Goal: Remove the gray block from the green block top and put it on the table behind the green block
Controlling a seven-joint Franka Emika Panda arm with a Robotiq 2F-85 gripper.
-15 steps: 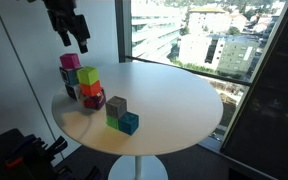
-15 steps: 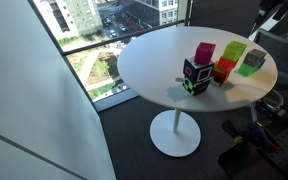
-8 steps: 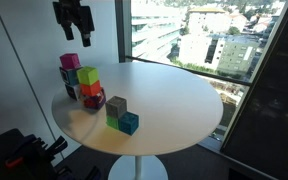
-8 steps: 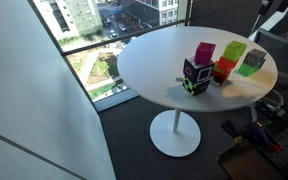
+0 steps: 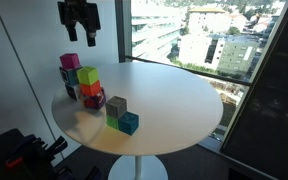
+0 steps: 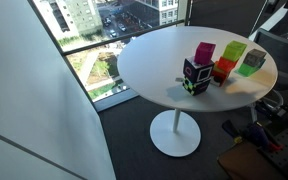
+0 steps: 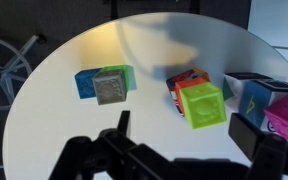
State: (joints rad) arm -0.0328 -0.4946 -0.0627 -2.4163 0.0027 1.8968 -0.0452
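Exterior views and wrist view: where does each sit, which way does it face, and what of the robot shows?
Exterior view: beside the table, facing the windows; the end effector hangs open above the blocks.
Exterior view: higher up, windows at upper left, table in the centre; end effector's fingers just in view at the top right edge.
Wrist view: looks down past the end effector at the gray block.
Shared: wrist and exterior views both show the gray block on the green block.
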